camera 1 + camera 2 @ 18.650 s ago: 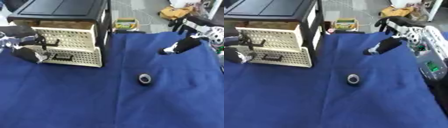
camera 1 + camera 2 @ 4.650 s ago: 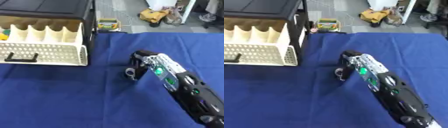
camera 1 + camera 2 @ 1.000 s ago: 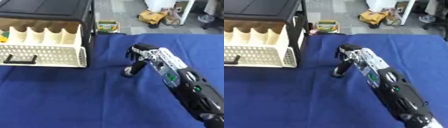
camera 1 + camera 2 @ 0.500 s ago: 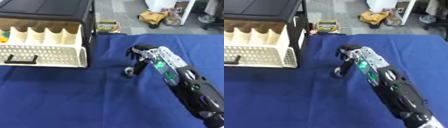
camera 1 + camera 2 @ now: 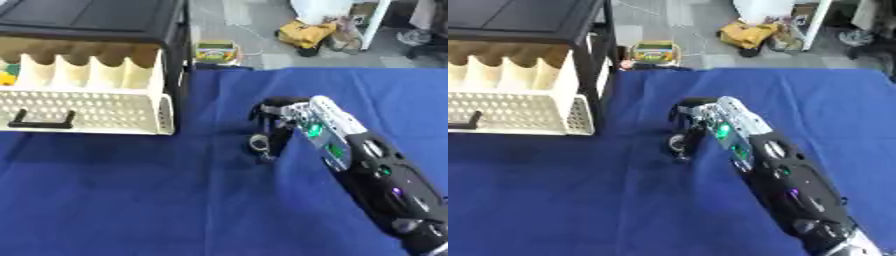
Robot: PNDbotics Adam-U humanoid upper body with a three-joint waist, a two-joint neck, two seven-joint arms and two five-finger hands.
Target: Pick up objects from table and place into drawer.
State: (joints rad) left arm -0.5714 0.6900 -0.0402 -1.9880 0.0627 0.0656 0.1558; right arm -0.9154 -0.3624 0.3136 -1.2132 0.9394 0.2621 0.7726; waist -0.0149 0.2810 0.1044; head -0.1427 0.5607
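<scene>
We see the right hand point(image 5: 278, 117) reaching in from the lower right over the blue cloth point(image 5: 131, 200) that covers the surface. Its fingers point(image 5: 273, 145) are curled down around a small dark ring point(image 5: 258, 143), a roll with a pale centre, and appear to pinch it; the ring sits at cloth level, and we cannot tell whether it still touches the cloth or is just lifted off it.

The drawer point(image 5: 87, 102) is our landmark: a cream, perforated tray pulled open from a black cabinet point(image 5: 96, 22), with a dark handle point(image 5: 39, 122) on its front wall. The ring lies to the right of the drawer's right front corner, apart from it, with a strip of bare cloth between them. Inside the drawer we see a row of cream dividers, and something yellow point(image 5: 7, 79) at its far left end.

To the right of the drawer and beyond the hand, the cloth runs bare to its far edge, which lies well behind the cabinet's front. Past that edge, on the floor, a small green and yellow box point(image 5: 215, 51) sits just right of the cabinet, and a yellow toy point(image 5: 306, 32) lies further right. In front of the drawer the cloth is open and unoccupied to the near edge of the view.

The left hand does not show.
</scene>
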